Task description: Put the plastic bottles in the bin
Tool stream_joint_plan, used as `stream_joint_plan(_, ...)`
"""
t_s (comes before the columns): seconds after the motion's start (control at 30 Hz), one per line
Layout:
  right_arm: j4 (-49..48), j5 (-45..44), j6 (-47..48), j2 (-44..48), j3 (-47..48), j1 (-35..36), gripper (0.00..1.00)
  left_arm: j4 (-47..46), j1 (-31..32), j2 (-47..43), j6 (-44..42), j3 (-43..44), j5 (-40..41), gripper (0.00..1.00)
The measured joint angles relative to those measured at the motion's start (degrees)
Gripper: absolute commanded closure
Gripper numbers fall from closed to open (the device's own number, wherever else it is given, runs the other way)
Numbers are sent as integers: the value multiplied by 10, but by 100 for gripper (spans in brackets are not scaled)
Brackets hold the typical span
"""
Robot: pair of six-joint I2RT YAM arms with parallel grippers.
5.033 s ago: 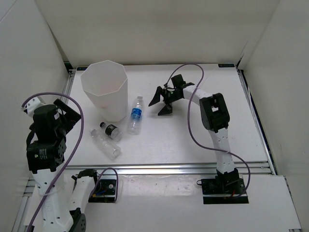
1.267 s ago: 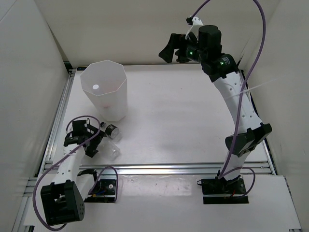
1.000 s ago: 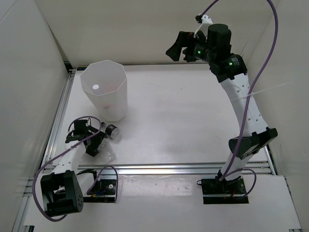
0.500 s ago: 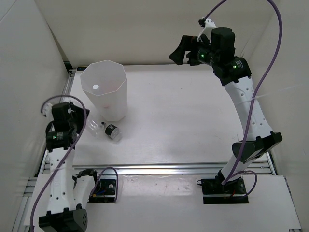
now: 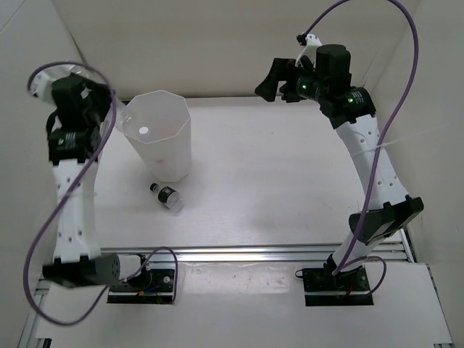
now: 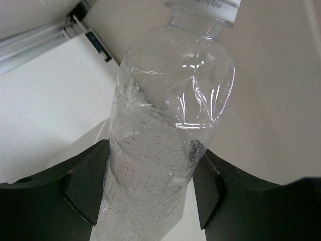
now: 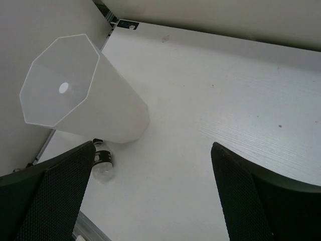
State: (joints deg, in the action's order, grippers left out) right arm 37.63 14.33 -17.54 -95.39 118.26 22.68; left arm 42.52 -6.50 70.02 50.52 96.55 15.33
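Note:
My left gripper (image 5: 110, 114) is raised beside the left rim of the bin (image 5: 161, 148), a tall white faceted container. It is shut on an unlabelled clear plastic bottle (image 6: 165, 125), whose white cap points away from the wrist. Both black fingers (image 6: 83, 188) press the bottle's sides. A short bottle with a black cap (image 5: 166, 196) lies on the table in front of the bin, also seen as the short bottle (image 7: 103, 164). My right gripper (image 5: 279, 80) hangs high over the far table, open and empty. A small white round spot (image 7: 65, 88) shows inside the bin (image 7: 100, 115).
White walls enclose the table on the left, back and right. An aluminium rail (image 5: 254, 254) runs along the near edge. Purple cables loop from both arms.
The left arm has lifted the clear bottle from the table's front left up to the bin's left rim. The right arm has risen high and stays open.

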Motion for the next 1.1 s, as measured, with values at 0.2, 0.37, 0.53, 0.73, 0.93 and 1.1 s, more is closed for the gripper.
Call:
stream_joint_plan(0.2,-1,25,-1,10,-15,-38,0,-3,86,222,-31,126,32,59)
stream_joint_plan(0.37,1,30,-2,27,-39,-59,0,-5,145,311,-73,187,56,0)
stream_joint_plan(0.53,0,35,-2,45,-58,-70,0,-7,163,266,-87,134,90,0)
stream_joint_plan(0.73,0,34,-2,52,-65,-80,0,-17,141,59,-47,-55,160,0)
stream_joint_plan(0.93,0,38,-2,52,-67,-83,0,-24,4,-191,30,-312,70,0)
stream_joint_plan(1.1,0,51,-2,52,-67,-84,0,-49,-87,-233,40,-516,-101,0)
